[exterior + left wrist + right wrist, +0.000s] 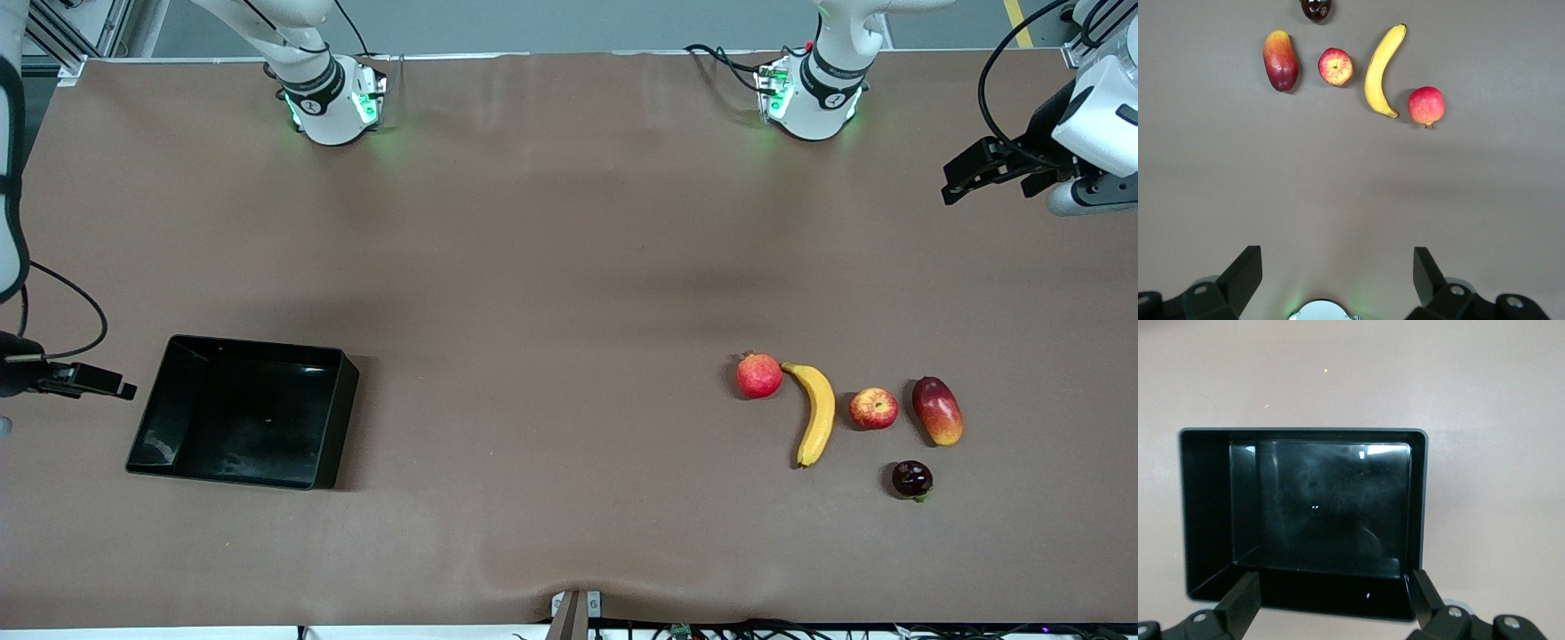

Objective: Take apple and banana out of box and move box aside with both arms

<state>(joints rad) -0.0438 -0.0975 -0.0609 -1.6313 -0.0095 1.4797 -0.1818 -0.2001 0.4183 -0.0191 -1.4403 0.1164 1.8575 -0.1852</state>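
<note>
Five fruits on the table in the front view, toward the left arm's end: pomegranate, banana just beside it at its 4 o'clock, apple, mango, and a dark plum nearer to the camera. Empty black box toward the right arm's end. Right gripper at 9 o'clock of the box, high above the table, holding nothing. Left gripper up over the table edge at the left arm's end, waiting.

In the left wrist view, both fingers spread wide with nothing between; banana and apple lying apart from each other.

In the right wrist view, fingers wide apart, box well below them and released.

Seemingly all steps done. To finish well: bring the right gripper on back to its rest place.
</note>
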